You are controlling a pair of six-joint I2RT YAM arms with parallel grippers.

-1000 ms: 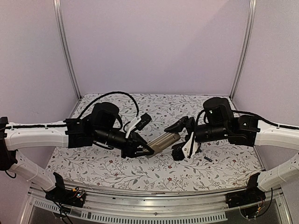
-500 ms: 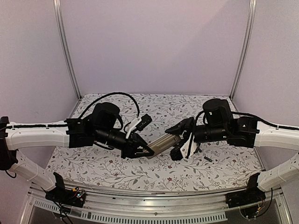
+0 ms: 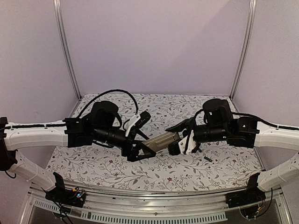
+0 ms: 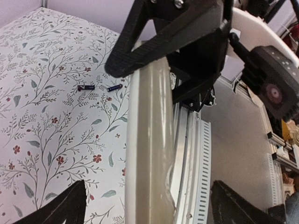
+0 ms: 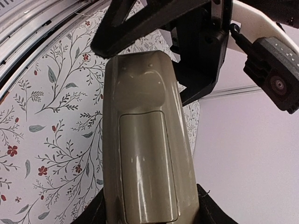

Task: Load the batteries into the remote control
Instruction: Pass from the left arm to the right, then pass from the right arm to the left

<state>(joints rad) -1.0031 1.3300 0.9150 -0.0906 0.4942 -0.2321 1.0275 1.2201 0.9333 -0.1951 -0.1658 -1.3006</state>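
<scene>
The remote control [image 3: 162, 139] hangs in mid-air over the table's middle, its grey-tan underside with the closed cover panel [image 5: 147, 163] facing the right wrist camera. My right gripper [image 3: 177, 140] [image 5: 147, 219] is shut on its right end. My left gripper [image 3: 144, 145] [image 4: 149, 212] is open, and its fingers [image 4: 60, 207] stand wide apart on either side of the remote's [image 4: 147, 140] left end without touching it. Two batteries [image 4: 86, 87] [image 4: 114, 87] lie side by side on the floral cloth. One battery [image 3: 207, 159] shows on the table below the right arm.
The floral cloth [image 3: 117, 170] covers the table. An aluminium rail [image 3: 154, 210] runs along the near edge, with the arm bases [image 3: 67, 193] [image 3: 243, 198] at both corners. Purple walls [image 3: 154, 46] close the back and sides.
My left gripper has opened and let go of the remote's left end. My right gripper closed on the right end about half a second ago and now carries it alone.
</scene>
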